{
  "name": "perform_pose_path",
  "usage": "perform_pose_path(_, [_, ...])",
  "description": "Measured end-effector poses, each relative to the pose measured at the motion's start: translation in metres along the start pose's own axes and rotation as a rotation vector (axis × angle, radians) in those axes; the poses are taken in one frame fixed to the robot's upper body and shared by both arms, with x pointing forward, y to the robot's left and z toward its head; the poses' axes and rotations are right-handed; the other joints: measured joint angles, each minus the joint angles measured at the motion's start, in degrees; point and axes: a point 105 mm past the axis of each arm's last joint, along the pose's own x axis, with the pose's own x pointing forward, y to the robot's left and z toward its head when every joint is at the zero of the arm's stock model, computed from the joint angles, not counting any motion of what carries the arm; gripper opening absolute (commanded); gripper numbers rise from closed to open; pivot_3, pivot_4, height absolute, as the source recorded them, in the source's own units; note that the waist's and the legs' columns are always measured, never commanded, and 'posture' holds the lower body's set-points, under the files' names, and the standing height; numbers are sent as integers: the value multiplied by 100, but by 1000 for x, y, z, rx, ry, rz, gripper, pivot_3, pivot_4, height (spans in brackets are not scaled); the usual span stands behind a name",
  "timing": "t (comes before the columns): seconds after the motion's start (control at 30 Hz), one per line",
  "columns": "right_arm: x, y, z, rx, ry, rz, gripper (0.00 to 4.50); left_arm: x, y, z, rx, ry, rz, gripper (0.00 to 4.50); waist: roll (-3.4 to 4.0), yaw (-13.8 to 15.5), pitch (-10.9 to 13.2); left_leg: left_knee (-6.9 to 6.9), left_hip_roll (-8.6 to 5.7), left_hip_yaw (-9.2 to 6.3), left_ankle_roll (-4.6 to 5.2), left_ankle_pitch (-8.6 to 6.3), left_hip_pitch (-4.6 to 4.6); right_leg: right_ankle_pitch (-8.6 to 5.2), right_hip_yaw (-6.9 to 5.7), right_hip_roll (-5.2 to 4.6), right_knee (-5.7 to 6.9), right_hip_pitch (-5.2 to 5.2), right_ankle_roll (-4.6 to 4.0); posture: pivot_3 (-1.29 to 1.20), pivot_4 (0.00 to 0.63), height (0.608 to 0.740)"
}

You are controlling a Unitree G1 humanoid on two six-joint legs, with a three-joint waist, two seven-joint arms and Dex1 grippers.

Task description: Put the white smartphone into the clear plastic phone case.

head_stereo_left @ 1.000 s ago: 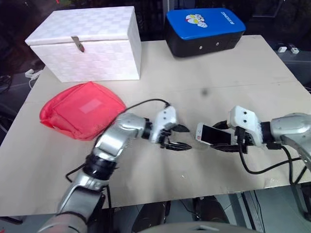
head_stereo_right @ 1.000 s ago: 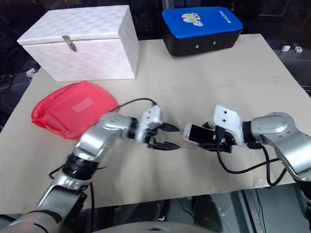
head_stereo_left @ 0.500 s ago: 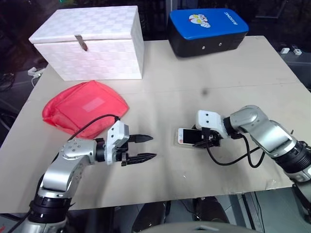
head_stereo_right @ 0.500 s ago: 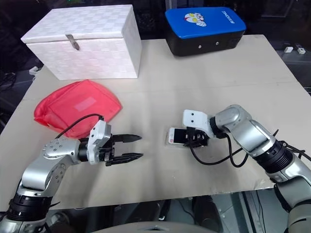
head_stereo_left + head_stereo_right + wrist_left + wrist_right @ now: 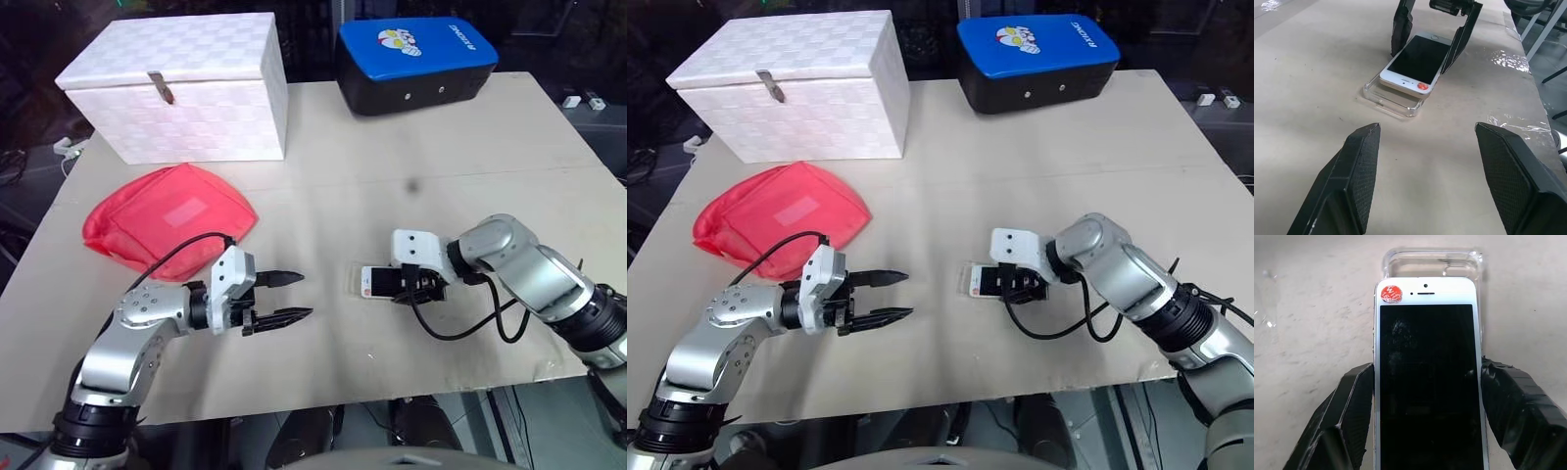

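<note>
item: white smartphone (image 5: 1418,61), clamped by its long edges in my right pincer (image 5: 409,286), half over the clear plastic phone case (image 5: 1393,98) on the desk (image 5: 441,166). left pincer (image 5: 284,297) released, apart. method: i'd square corners, then press flat.

One smartphone (image 5: 1417,62), one case (image 5: 1391,98)

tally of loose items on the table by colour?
White: 2 (woven box, smartphone)
Red: 1 (pouch)
Blue-topped: 1 (black case)
Clear: 1 (phone case)
Total: 5
</note>
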Motion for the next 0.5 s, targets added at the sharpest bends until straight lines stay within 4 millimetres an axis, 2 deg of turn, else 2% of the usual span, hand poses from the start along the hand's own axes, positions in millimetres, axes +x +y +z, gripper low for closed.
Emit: perform_pose_path(0.5, [3,-4,-1,45,4,-5,2840,8,0,1,-4,-9,-8,3123,-4,-15,-6,-1,0,0,0,0,28,1,1,1,2,23,-2,0,150,740])
